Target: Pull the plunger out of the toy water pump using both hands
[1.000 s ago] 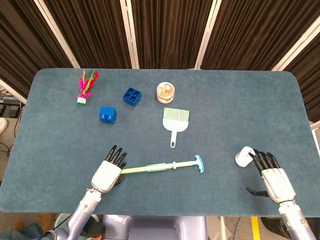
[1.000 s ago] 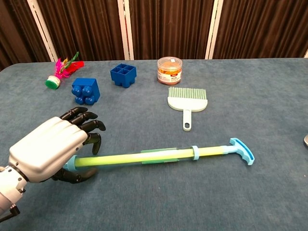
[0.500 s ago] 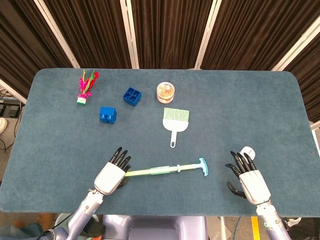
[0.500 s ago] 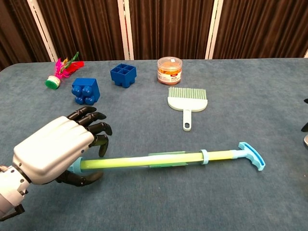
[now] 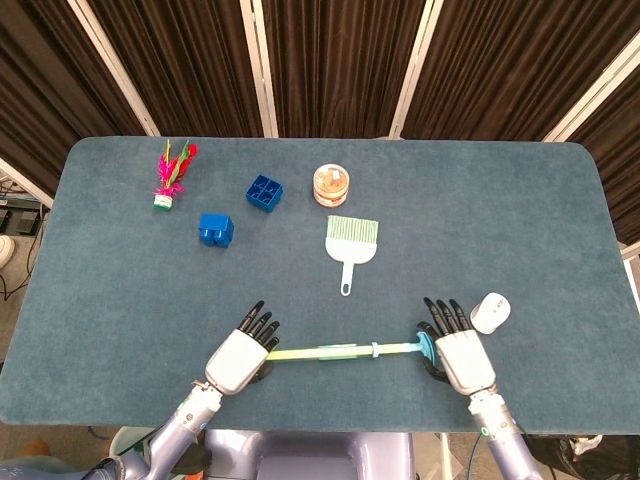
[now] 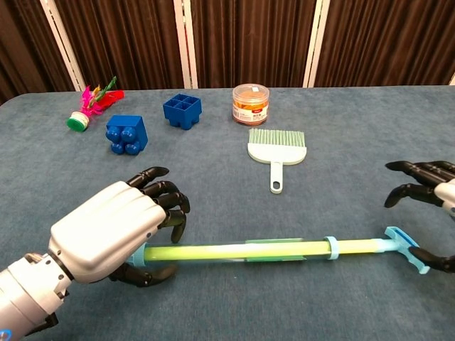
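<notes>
The toy water pump is a thin yellow-green tube lying left to right near the table's front edge. Its light blue plunger handle forms the right end. My left hand grips the tube's left end, with fingers curled over it and the thumb under it. In the chest view that left hand covers the tube's end, and the pump runs right to the handle. My right hand is at the handle with fingers spread. Its fingers hover above the handle without touching it.
A white object lies just right of my right hand. A small brush lies behind the pump. Further back stand an orange jar, two blue blocks and a feather shuttlecock.
My left hand has slid the pump to the right along the table. My right hand has moved left from the white object to the plunger handle.
</notes>
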Controlling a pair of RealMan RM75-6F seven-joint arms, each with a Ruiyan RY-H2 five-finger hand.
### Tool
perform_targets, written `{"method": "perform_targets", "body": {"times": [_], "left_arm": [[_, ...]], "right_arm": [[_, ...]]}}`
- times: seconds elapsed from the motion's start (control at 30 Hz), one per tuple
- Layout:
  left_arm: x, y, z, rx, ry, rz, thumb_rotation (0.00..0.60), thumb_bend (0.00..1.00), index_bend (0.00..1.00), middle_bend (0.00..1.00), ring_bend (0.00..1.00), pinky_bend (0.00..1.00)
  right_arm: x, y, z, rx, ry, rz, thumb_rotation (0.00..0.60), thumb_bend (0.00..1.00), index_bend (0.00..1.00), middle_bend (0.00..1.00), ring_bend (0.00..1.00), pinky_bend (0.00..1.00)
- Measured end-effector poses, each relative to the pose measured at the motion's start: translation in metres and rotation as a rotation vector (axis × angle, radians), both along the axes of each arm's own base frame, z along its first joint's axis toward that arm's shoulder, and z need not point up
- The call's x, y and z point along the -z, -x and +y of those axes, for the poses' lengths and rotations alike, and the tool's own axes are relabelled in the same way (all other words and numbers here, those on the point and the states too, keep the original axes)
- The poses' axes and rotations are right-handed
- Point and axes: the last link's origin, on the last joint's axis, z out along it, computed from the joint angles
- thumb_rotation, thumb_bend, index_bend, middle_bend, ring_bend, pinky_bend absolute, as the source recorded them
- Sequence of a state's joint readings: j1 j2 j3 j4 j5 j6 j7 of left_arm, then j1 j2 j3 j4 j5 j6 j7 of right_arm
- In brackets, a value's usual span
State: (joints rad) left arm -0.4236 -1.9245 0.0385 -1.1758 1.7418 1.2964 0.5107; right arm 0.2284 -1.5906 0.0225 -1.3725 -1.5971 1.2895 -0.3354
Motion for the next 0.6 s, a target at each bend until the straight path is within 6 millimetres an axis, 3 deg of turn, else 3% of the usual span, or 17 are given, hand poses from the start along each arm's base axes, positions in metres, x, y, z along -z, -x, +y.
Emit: {"method": "perform_targets", "body": {"times": [0.2,0.6], "left_arm": [[0.002,-0.001,-0.001,0.01,0.001,-0.006,0.6,0.56,0.65,0.27,0.16,0.07],[0.005,0.001,0.002,0.004,0.0,-0.011,0.6,0.56,0.65,0.26,0.16,0.07]], "right_arm": [[0.013,-0.006,0.001,-0.006,-0.026,0.007,0.6,0.37,0.29,0.0,0.0,0.0],[0.029,0.006,0.003,0.035,-0.07,0.026,0.6,0.37,0.37,0.0,0.0,0.0]]}}
